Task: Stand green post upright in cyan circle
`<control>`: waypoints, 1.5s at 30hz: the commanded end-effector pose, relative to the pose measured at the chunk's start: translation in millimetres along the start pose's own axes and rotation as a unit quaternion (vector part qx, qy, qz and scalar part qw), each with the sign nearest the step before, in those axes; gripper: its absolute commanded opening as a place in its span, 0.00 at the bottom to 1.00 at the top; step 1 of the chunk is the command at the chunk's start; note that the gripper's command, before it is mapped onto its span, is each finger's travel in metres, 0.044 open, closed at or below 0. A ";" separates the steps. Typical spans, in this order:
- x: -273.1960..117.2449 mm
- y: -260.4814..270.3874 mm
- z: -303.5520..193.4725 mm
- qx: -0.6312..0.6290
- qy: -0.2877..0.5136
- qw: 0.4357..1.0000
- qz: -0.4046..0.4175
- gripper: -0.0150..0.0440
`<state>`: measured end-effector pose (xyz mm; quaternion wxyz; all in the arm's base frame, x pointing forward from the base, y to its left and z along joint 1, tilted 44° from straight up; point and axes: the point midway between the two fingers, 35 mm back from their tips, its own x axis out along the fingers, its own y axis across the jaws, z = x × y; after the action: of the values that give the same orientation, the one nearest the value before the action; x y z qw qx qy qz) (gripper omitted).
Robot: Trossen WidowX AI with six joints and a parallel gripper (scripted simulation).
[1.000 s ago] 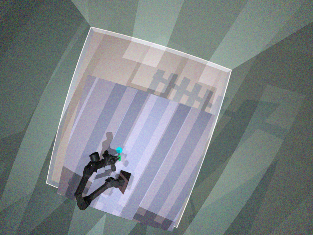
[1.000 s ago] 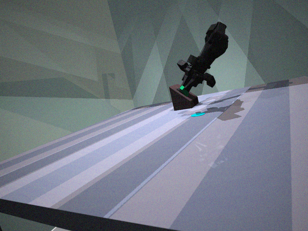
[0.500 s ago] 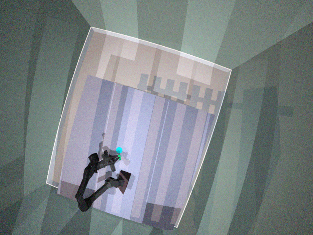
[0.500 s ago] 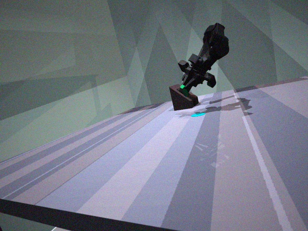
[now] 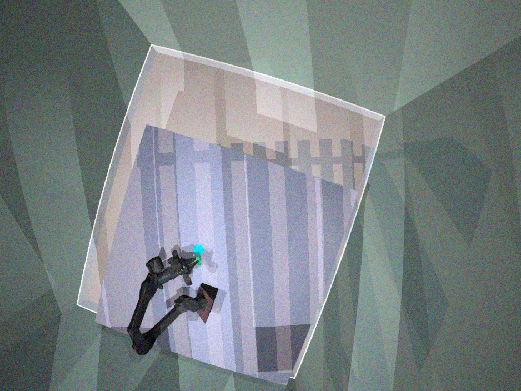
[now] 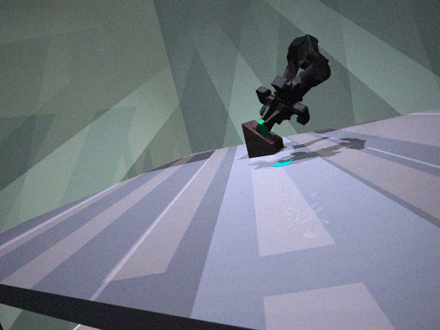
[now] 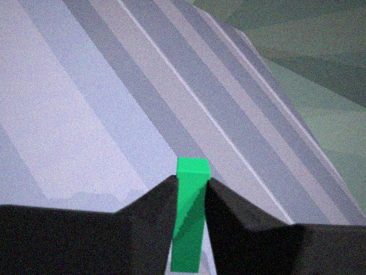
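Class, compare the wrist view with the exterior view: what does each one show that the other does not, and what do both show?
Only the wrist view shows the claw's fingers pressing the green post from both sides, close up. Only the exterior view shows the cyan circle, the brown wedge block and the arm. Both show the post held in the claw above the striped table.

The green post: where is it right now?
In the wrist view the green post is clamped in the gripper; from the top it sits just below the cyan circle.
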<state>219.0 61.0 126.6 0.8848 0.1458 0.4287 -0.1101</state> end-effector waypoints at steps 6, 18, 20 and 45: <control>-1.0 0.2 0.2 0.015 -0.030 0.999 0.004 0.29; -4.3 1.8 2.4 0.036 -0.067 0.997 0.014 0.29; -4.9 2.1 2.7 0.039 -0.073 0.996 0.016 0.29; -13.4 4.7 6.5 0.091 -0.144 0.984 0.047 0.29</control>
<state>218.1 64.4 142.5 0.9232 0.2208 0.2886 -0.1253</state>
